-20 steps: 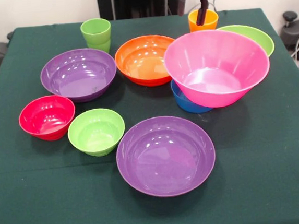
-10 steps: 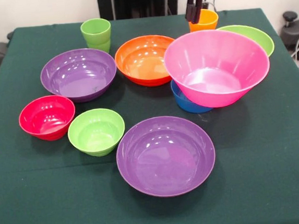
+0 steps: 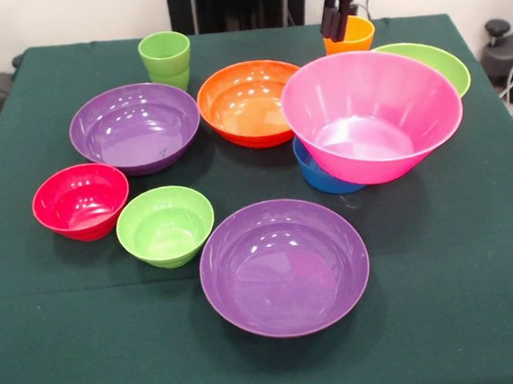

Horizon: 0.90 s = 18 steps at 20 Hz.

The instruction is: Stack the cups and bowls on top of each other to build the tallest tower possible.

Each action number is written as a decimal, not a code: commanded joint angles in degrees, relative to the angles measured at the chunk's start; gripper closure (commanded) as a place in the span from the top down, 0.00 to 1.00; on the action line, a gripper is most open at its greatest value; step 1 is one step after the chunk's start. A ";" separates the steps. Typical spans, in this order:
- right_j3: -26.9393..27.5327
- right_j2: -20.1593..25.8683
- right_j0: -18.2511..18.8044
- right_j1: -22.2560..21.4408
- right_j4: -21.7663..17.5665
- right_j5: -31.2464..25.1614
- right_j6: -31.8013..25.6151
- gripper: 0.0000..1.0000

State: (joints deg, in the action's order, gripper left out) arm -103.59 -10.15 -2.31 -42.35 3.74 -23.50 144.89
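On my remote feed, across the green table (image 3: pixel 483 316), I count 8 bowls and 2 cups, nothing nested. Biggest is the pink bowl (image 3: pixel 372 114) at right of centre: it sits tilted, its left underside propped on the small blue bowl (image 3: pixel 320 176), which mostly hides beneath it. Behind the pink one, at far right, only a sliver of the large lime bowl (image 3: pixel 438 57) shows. Nearest to the camera sits 1 purple bowl (image 3: pixel 284 266), flat and upright, alone on the cloth. The 2nd purple bowl (image 3: pixel 135 127) is at left centre. Just right of it, and apparently touching the pink bowl's rim, is the orange bowl (image 3: pixel 247 103). Small ones at near left: the small lime bowl (image 3: pixel 165 225) with the red bowl (image 3: pixel 80 200) just left of it, rims about touching. Cups are at the far side: the green cup (image 3: pixel 166 60) stands upright behind the left purple bowl, and the orange cup (image 3: pixel 356 34) stands upright behind the pink bowl. My gripper (image 3: pixel 338 25) hangs from the top edge at the orange cup's left rim, overlapping it in view; it carries nothing, fingers look narrowly set, but I cannot tell for sure how wide.
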 commanded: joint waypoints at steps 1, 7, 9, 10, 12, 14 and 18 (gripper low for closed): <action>4.43 4.35 0.00 4.98 -1.51 2.01 1.91 0.00; 6.01 4.19 -0.16 6.61 -0.36 -0.53 2.84 0.00; 6.71 4.08 -0.41 7.11 -0.20 -0.96 3.08 0.00; 6.99 3.98 -0.60 7.37 -0.11 -0.99 3.31 0.00; 7.51 3.78 -1.06 8.15 -0.09 -0.56 3.72 0.00; 7.93 3.84 -1.02 8.74 -0.02 -0.20 3.81 0.00; 8.28 4.18 -0.70 9.46 -0.12 0.90 3.57 0.00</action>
State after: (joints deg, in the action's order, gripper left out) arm -98.59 -10.14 -2.45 -37.02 3.75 -23.50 144.89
